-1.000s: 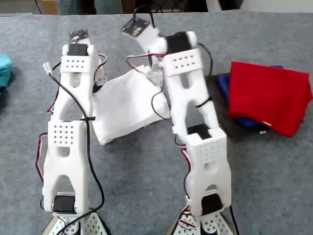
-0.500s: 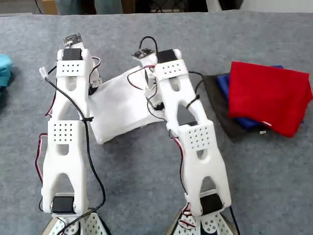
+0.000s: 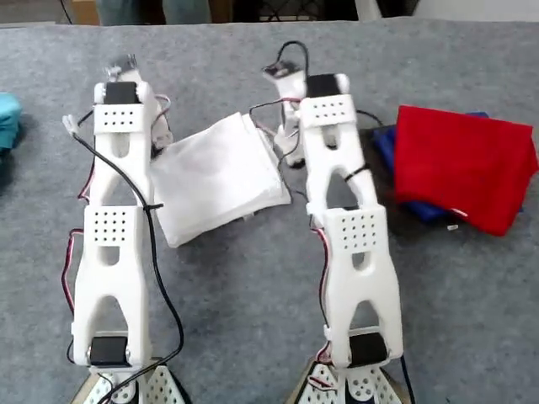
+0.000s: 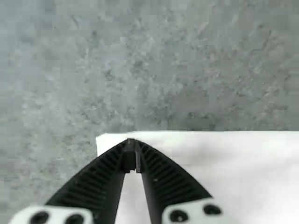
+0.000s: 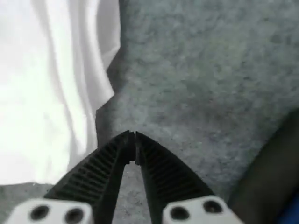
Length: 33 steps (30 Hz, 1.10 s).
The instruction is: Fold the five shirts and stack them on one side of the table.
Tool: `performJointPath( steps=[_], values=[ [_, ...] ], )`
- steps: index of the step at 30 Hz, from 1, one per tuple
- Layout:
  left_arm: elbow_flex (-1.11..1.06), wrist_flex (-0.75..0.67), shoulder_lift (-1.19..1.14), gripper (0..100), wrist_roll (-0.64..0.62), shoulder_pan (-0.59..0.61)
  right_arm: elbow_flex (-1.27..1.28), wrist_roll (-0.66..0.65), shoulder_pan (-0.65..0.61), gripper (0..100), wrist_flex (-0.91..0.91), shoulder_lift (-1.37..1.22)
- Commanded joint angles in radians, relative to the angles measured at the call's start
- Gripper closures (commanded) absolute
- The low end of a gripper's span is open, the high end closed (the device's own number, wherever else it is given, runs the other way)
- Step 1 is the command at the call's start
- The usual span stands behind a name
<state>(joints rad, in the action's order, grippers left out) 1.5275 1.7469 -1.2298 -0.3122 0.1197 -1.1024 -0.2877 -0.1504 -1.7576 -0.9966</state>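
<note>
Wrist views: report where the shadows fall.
Right wrist view: a dark shadow lies on the grey felt tabletop along the edge of the folded white fabric shirt. Left wrist view: even light, hardly any shadow at the shirt's edge.

We see a likely robotics lab: white left arm (image 3: 114, 244) and right arm (image 3: 358, 252) with exposed wires (image 3: 157, 282), side by side on a grey felt surface (image 3: 244, 328).

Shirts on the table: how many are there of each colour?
White shirt: 1
Red shirt: 1
Blue shirt: 1
Dark shirt: 1
Teal cloth, cut off at the picture's edge: 1
Total: 5
</note>
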Motion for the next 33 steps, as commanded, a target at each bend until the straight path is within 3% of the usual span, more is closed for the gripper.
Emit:
performJointPath(
  steps=[1, 11, 15, 22, 27, 33],
  values=[
    [0.145, 0.017, 0.02, 97, 0.057, 0.015, 0.007, 0.009, 0.011, 98.4, -0.009, 0.157],
    [0.058, 0.018, 0.133, 97, 0.097, 0.056, 0.51, 0.31, -0.084, 98.4, -0.002, 0.452],
    [-0.163, 0.018, 0.402, 97, 0.164, 0.081, 0.634, 0.445, -0.1, 98.4, 0.043, 0.489],
    [-0.581, 0.003, 0.887, 97, 0.296, 0.03, 0.68, 0.571, -0.104, 97.9, 0.158, 0.498],
    [-0.656, -0.058, 0.942, 97, 0.338, 0.058, 0.682, 0.713, -0.155, 79.2, 0.18, 0.492],
    [-0.647, -0.054, 0.944, 97, 0.341, 0.068, 0.691, 0.744, -0.219, 56.5, 0.258, 0.489]
  ],
)
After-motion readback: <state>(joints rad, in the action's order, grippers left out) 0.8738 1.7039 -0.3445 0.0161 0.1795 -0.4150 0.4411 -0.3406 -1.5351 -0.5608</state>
